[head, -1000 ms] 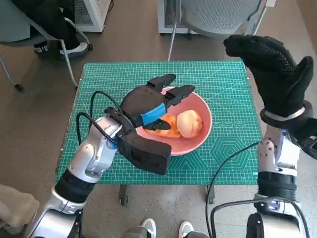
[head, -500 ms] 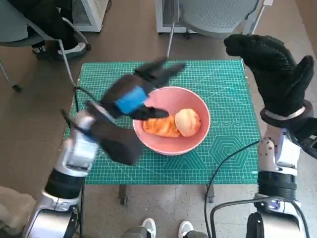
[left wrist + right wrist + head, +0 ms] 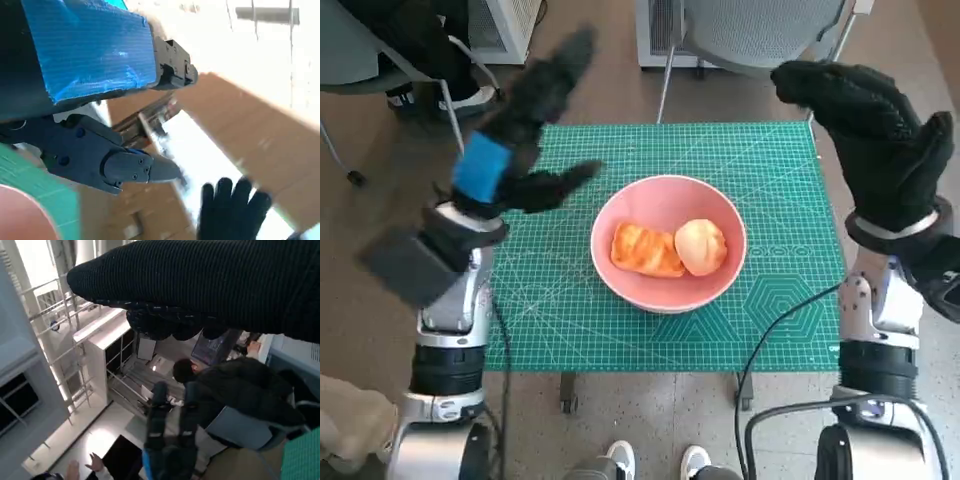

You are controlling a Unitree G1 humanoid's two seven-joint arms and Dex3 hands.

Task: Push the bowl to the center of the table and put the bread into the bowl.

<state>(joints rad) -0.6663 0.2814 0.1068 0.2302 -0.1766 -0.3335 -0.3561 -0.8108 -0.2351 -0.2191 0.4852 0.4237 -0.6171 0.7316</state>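
A pink bowl point(image 3: 668, 243) sits near the middle of the green cutting mat point(image 3: 775, 300) covering the small surface, w/ two pieces of bread inside: a flat, flaky pastry point(image 3: 646, 250) on the left & a round bun point(image 3: 701, 246) on the right, touching each other. The left robot hand point(image 3: 520, 140), black w/ blue tape across its back, is raised above the mat's far-left corner, fingers spread & grasping nothing; it appears blurred in the head view. The right robot hand point(image 3: 865, 135), in a black knitted glove, is lifted above the right edge of the surface, fingers apart & likewise released. In the right wrist view a person point(image 3: 235, 390) in dark clothing is seated in the background. Chair legs & a person's shoes point(image 3: 470, 98) show on the floor beyond the surface.
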